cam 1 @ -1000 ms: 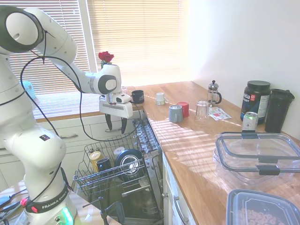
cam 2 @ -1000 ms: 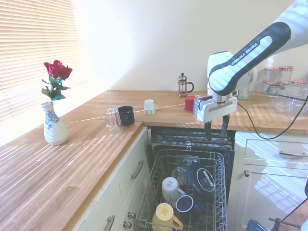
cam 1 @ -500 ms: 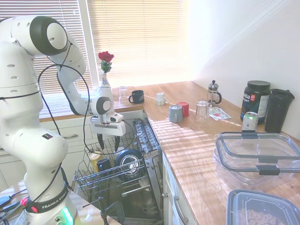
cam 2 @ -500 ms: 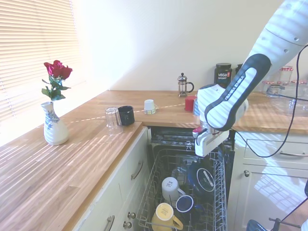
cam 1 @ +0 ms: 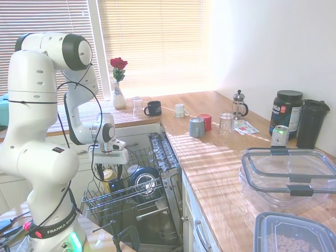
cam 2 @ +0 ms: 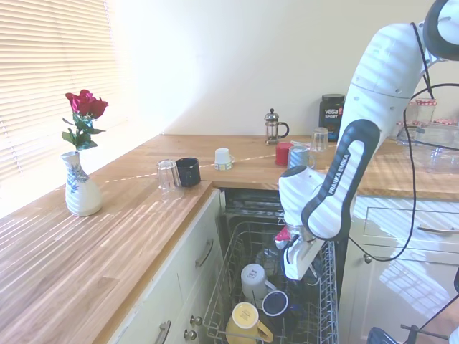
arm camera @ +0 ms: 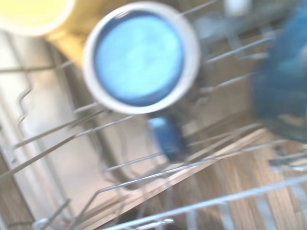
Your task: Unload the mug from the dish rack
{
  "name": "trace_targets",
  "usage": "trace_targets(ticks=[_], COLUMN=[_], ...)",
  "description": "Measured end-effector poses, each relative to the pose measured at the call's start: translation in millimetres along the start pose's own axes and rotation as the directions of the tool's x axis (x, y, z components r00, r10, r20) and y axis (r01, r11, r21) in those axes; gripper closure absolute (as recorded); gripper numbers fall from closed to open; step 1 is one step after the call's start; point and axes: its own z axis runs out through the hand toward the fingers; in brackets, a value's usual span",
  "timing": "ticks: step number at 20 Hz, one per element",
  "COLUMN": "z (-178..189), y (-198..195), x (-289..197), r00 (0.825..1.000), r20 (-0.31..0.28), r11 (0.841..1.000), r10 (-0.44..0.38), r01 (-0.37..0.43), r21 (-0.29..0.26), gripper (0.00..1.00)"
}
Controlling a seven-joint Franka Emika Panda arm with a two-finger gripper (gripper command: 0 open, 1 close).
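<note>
Several cups sit in the large silver-grey wire dish rack (cam 2: 326, 283), which is pulled out below the wooden counter (cam 1: 220, 157). Nearest in the second exterior view is a yellow mug (cam 2: 245, 320); just beside it is the small glossy dark navy mug (cam 2: 275, 304) with a pale base rim, standing upside down, and behind it a white mug (cam 2: 252, 276) and a dark round lid (cam 1: 144, 181). The wrist view, blurred, looks onto the navy mug's upturned base. The white two-finger gripper (cam 1: 112, 171) hangs low over the rack, close above this mug; its jaws are apart. Farther on the counter stand a black tub (cam 1: 286, 113) with unclear white print, a drink can (cam 1: 279, 135) and a white vase (cam 2: 79, 185) of red roses. The arm shows "FRANKA EMIKA".
</note>
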Motion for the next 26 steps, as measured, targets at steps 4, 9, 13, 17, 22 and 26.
trace_targets(ticks=[4,9,13,17,22,26], z=[18,49,78,97,103,101], y=[-31,-56,-53,-47,-52,-54], x=[-6,4,17,32,45,59], r00=[0.998,0.994,0.989,0.981,0.970,0.973], r20=[0.015,0.025,0.040,0.054,0.044,0.027], r11=[0.998,0.992,0.984,0.972,0.960,0.961], r10=[-0.056,-0.106,-0.139,-0.186,-0.239,-0.231], r01=[0.056,0.107,0.143,0.192,0.242,0.233], r21=[-0.015,-0.067,-0.110,-0.137,-0.143,-0.148], gripper=[0.00,0.00,0.00,0.00,1.00,1.00])
